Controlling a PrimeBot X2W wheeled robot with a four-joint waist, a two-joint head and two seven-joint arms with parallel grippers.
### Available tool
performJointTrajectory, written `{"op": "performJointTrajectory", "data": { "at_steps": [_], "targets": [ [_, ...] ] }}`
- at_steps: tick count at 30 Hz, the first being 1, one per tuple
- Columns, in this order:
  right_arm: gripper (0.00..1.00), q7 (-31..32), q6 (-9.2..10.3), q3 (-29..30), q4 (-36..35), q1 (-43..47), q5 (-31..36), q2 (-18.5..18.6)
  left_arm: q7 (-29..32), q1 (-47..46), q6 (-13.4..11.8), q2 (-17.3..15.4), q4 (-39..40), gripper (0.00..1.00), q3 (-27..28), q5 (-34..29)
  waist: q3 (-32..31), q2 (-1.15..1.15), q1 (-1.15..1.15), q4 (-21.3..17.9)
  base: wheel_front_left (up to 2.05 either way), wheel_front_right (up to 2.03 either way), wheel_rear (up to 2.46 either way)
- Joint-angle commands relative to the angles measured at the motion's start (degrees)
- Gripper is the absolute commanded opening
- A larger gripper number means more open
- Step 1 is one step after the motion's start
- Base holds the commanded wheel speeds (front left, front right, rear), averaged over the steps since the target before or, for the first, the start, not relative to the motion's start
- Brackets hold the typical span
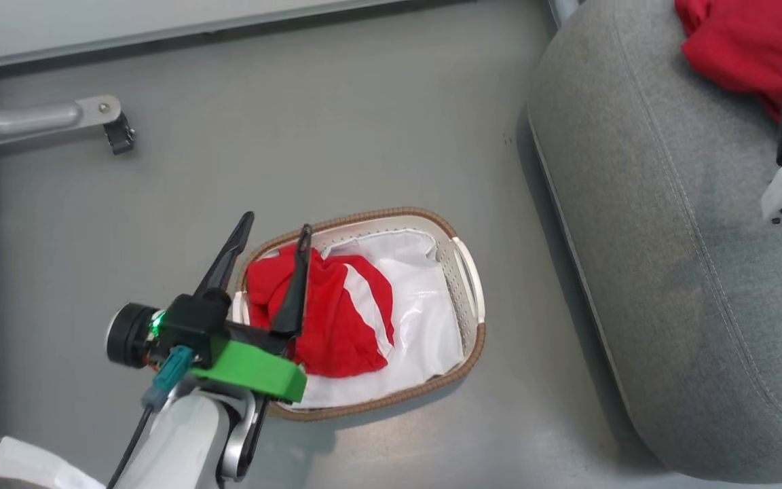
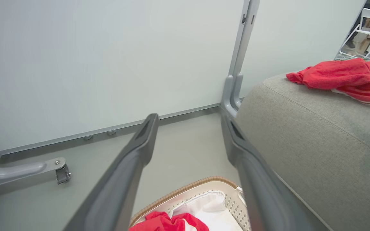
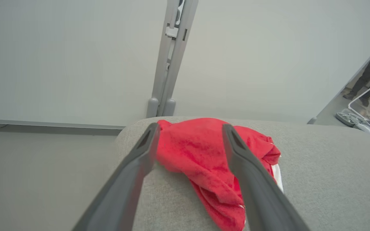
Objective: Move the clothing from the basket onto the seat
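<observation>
The left gripper (image 1: 278, 223) hangs over the basket (image 1: 476, 319) at its left end, jaws wide and empty; the red garment (image 1: 340, 319) lies bunched just below and right of the fingertips on a white sheet (image 1: 432, 326), its white stripe running down-right in the head view; this arm is nearer; rightward, the seat (image 1: 669, 238) bears a second garment (image 3: 201, 150), loose between the wide-spread jaws of the right gripper (image 3: 189, 128).

Open floor (image 1: 520, 285) lies between basket (image 1: 391, 216) and seat (image 1: 669, 238) (a castor leg (image 1: 45, 119) stands well apart).
</observation>
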State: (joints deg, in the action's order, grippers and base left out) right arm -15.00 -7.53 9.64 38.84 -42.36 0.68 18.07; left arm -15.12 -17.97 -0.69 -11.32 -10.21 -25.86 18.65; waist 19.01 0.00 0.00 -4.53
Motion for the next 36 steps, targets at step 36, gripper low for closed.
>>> {"op": "performJointTrajectory", "data": {
  "at_steps": [36],
  "targets": [
    [1.0,-0.27,0.08,-16.14,-18.92,30.49,-9.32,-15.07,-0.04,21.84,4.94,8.31,-0.59,1.0,23.33,-4.08,-13.35,0.0,0.0,5.11,0.0,0.0,0.0]
  ]
}}
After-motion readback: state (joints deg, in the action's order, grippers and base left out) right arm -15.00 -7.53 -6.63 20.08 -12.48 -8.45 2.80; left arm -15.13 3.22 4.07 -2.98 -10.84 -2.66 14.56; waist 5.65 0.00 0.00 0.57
